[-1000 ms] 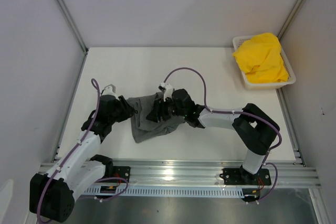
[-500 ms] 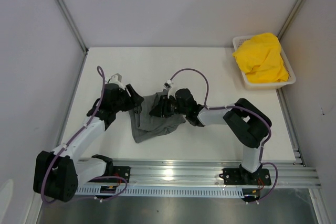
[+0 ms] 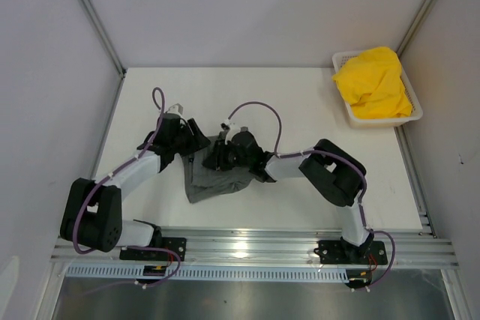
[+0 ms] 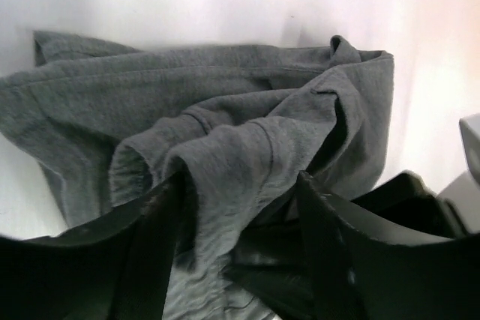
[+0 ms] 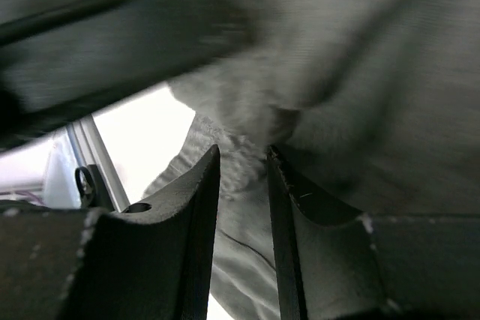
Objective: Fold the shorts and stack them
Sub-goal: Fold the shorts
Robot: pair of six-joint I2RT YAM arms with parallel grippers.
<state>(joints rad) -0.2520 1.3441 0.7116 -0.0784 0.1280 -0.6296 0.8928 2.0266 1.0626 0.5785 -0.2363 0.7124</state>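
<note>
The dark grey shorts [image 3: 212,181] lie crumpled on the white table [image 3: 300,103] between my two arms. My left gripper [image 3: 198,140] is at their upper left edge. In the left wrist view it [image 4: 240,185] is open, and a loose fold of the grey shorts [image 4: 225,110] lies between its wide-set fingers. My right gripper [image 3: 217,159] is on top of the shorts' middle. The right wrist view shows it [image 5: 242,157] partly open around a bunched fold of grey cloth [image 5: 337,73]. The yellow shorts [image 3: 373,84] sit heaped in the basket at the far right.
The white mesh basket [image 3: 415,116] stands at the table's far right corner. Grey walls close in the table on the left, back and right. A metal rail [image 3: 247,245] with both arm bases runs along the near edge.
The left arm has reached farther in along the shorts' upper left edge and its jaws have widened. The right gripper has partly closed around a fold.
</note>
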